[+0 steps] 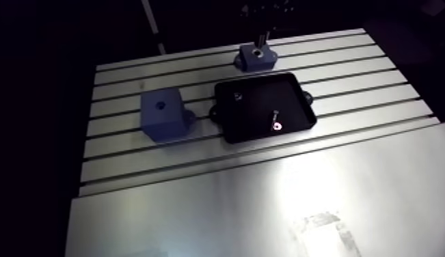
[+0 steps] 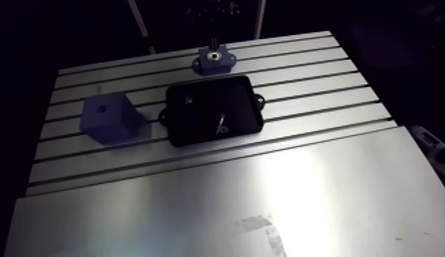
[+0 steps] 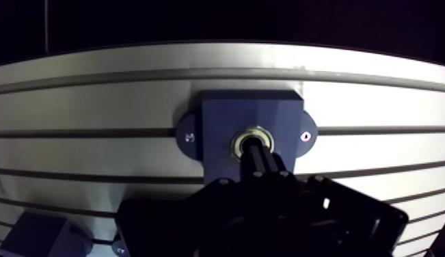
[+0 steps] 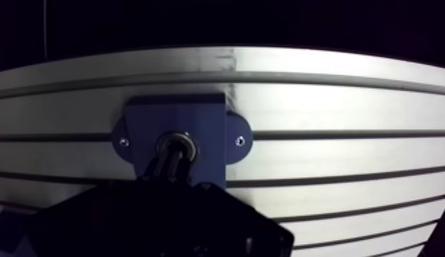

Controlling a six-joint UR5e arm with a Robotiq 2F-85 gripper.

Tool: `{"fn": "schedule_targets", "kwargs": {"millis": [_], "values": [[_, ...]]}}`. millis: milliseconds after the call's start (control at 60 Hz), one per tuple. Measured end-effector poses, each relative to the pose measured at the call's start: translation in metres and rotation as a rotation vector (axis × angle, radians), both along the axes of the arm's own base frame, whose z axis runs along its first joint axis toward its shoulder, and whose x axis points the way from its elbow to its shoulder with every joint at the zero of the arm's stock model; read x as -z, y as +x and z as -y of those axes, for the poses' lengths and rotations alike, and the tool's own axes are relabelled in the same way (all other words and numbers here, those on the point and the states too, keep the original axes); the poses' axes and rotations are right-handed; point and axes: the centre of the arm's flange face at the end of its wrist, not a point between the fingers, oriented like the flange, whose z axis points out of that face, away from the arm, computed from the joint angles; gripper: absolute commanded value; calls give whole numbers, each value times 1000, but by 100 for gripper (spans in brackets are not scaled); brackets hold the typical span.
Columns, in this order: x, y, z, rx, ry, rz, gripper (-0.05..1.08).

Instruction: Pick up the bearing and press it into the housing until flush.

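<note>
**Pressing step.** The black two-finger gripper (image 3: 253, 147) has its jaws clenched together with nothing held between them. Their ends rest on the centre of the silver ring-shaped metal bearing (image 3: 265, 137). The bearing sits directly under the jaws, in the bore of the blue flanged block housing (image 3: 225, 113) on the slotted aluminium table (image 3: 95, 102). It appears nearly flush. The next move likely calls for a straight, centred downward push.
</note>
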Motion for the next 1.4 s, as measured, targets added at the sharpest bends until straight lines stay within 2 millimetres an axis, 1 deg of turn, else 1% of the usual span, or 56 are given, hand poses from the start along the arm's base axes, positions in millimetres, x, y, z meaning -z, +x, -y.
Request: {"fn": "schedule_targets", "kwargs": {"millis": [17, 33, 50, 67, 83, 100, 250, 467, 567, 900, 1183, 1317, 1400], "values": [[-3, 0, 0, 0, 1, -4, 81], [-5, 0, 0, 0, 2, -6, 45], [-8, 0, 0, 0, 2, -9, 45], [-10, 1, 0, 0, 3, -11, 7], [-13, 1, 0, 0, 4, -13, 7], [-16, 1, 0, 0, 5, -15, 1], [-43, 6, 1, -1, 6, -5, 0], [-85, 20, 5, -2, -1, 30, 0], [-108, 29, 7, -1, -5, 41, 0], [-165, 56, 15, 9, -8, 51, 0], [-214, 78, 22, 20, -2, 18, 0], [-240, 83, 23, 23, 3, -18, 0], [-251, 85, 24, 25, 6, -35, 0]]}}
